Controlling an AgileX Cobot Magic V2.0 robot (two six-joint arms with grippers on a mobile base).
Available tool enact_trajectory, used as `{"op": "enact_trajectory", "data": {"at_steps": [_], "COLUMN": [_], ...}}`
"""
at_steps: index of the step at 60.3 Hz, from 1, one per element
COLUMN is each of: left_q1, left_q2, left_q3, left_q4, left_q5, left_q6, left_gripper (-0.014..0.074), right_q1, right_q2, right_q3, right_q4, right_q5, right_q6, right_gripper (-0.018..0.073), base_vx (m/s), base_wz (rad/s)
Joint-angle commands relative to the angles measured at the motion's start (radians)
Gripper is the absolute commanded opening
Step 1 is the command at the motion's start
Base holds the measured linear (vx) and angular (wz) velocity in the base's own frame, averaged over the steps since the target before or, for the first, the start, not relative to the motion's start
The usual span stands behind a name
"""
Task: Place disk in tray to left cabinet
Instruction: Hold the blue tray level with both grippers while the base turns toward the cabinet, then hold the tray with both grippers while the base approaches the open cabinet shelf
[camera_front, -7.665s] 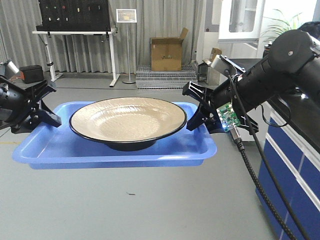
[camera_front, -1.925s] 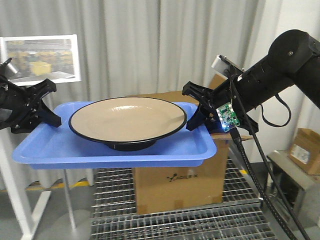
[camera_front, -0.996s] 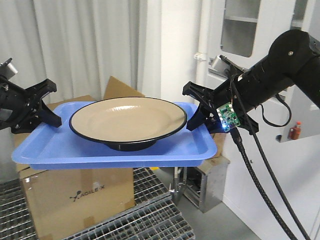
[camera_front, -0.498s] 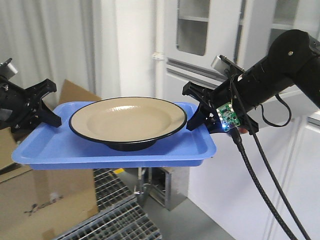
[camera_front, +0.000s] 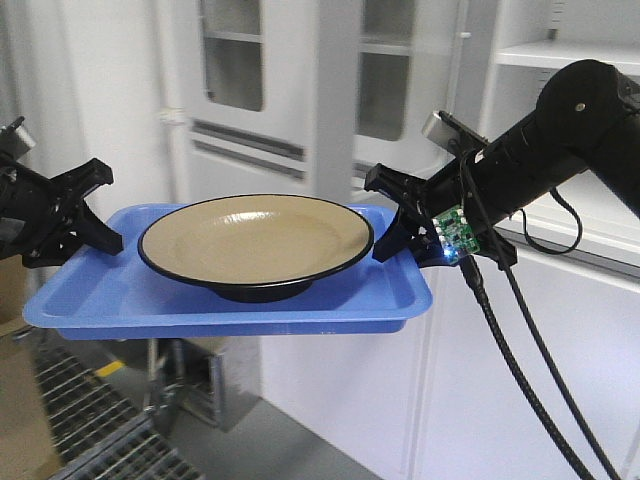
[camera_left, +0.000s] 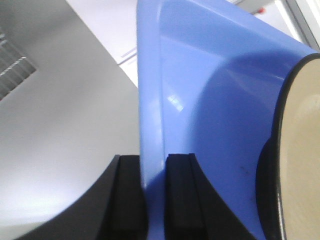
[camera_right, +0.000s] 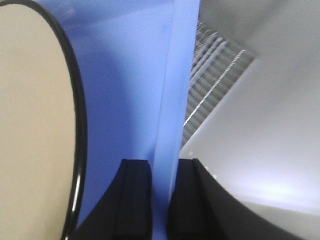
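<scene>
The left claw (camera_front: 105, 208) pinches the left rim of the blue tray (camera_front: 230, 300). The right claw (camera_front: 385, 215) pinches the right rim. The disk (camera_front: 255, 240) sits in the middle of the tray, up in the air. The view behind has swung round, and the cabinet (camera_front: 290, 130) now fills it, so the robot looks nearly there.

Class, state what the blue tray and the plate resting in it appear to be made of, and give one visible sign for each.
The tray is probably moulded plastic with a smooth, slightly glossy finish: uniform blue, rounded corners, and a thin rim catching soft highlights. The disk looks like glazed ceramic or melamine, and the pictures cannot settle which: shiny tan inside, thin black rim, black underside.
</scene>
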Motion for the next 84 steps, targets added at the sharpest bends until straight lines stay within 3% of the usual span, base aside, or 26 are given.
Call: {"op": "enact_trajectory", "data": {"at_steps": [1, 49, 84], "left_q1": [-0.023, -0.023, -0.023], "left_q2": [-0.062, -0.062, -0.062], "left_q3": [-0.037, -0.037, -0.037], "left_q4": [-0.166, -0.166, -0.166], "left_q5": [-0.010, -0.010, -0.010], "left_q6": [-0.003, -0.003, -0.003], "left_gripper": [-0.0002, -0.0002, -0.0002], "right_q1": [0.022, 0.022, 0.021], "right_q2": [-0.062, -0.062, -0.062], "right_q3": [-0.039, -0.039, -0.039], "right_q4": [0.144, 0.144, 0.144], "right_q5": [-0.020, -0.020, -0.020], "right_q6": [-0.014, -0.014, -0.014], "right_gripper": [-0.0001, -0.0001, -0.0001], "base_vx": [0.04, 0.09, 0.14], "base_wz": [-0.56, -0.47, -0.26]}}
